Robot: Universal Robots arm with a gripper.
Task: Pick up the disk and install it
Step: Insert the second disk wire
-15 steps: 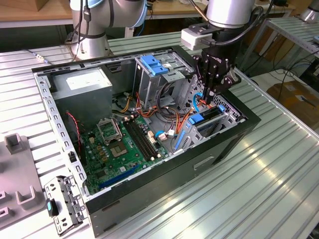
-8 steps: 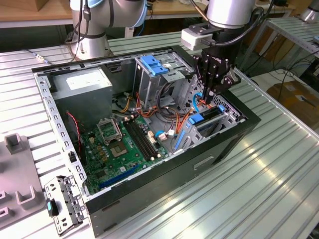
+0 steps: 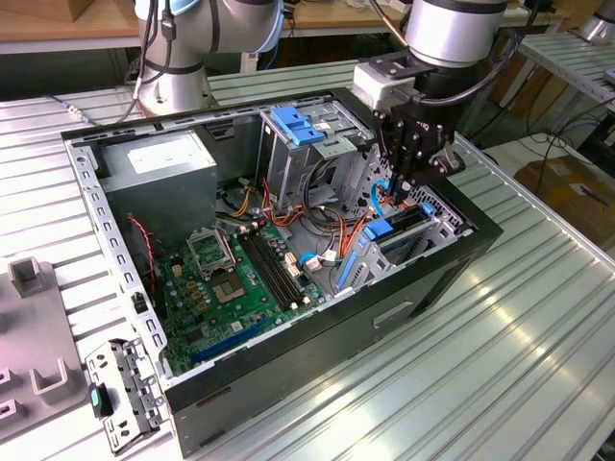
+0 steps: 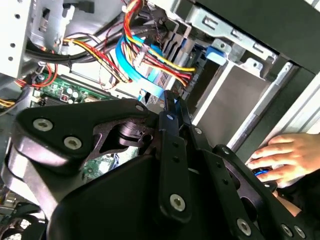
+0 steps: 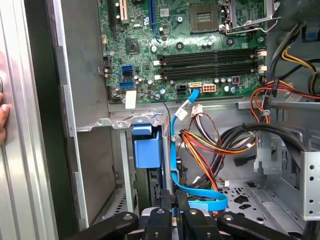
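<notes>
A ribbed metal tabletop carries one open computer case lying on its side, with wooden benches and cardboard boxes in the room behind. At the exterior view's left, one grey moulded fixture and one small metal bracket lie on the tabletop. Inside the case sit one green motherboard, one grey power supply and one drive cage topped by a pale-blue latch plate. Further right, the one disk, dark with blue rails, stands on edge in the drive bay by the case's right wall. One black pincer hangs just above it, fingers drawn close together, gripping a blue cable. In the second wrist view a person's hand rests outside the case.
</notes>
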